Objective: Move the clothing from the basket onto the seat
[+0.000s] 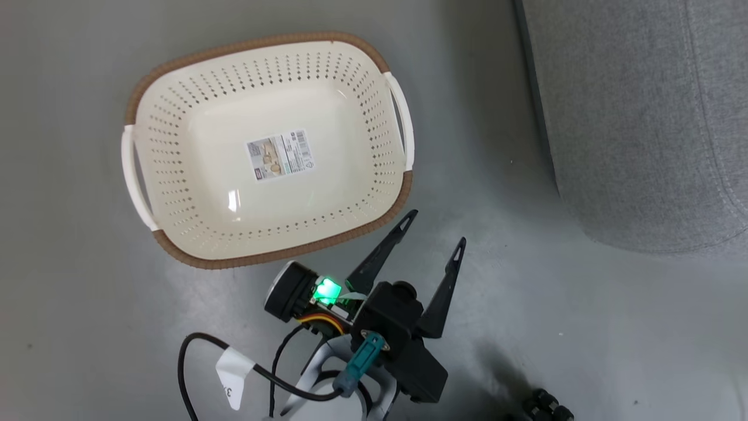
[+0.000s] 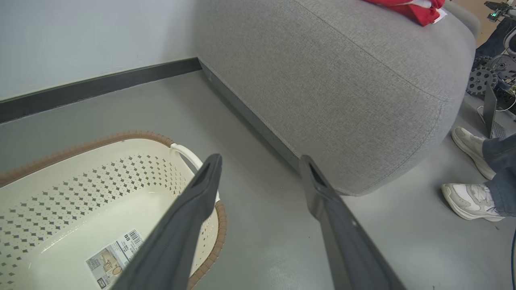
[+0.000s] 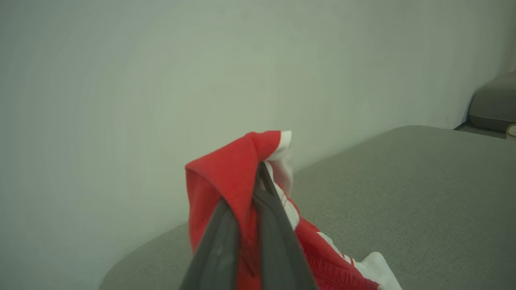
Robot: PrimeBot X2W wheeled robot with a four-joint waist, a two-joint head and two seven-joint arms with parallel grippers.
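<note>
clothing is gripped by the right gripper, whose two dark fingers are pressed together on a fold of red fabric with a white edge; the rest of the garment hangs down and its lower part is rested on the grey seat just below. the basket is seen on the floor beside the seat with nothing in it but the label on its bottom, so the emptying is judged to be done and the step in hand is taken to be the laying down of this piece. the left gripper is held low between the basket and the seat, with its jaws spread wide and nothing between them. red and white fabric is also seen on top of the seat in the left wrist view, though it cannot be told whether this is the same garment or another. a person's pale shoes are seen on the floor near the rounded end of the seat. for the next move, the right hand would need to be lowered until the fold is slack on the cushion, then the jaws opened and the fingers drawn back along their own line so that the cloth is not dragged towards the edge
</note>
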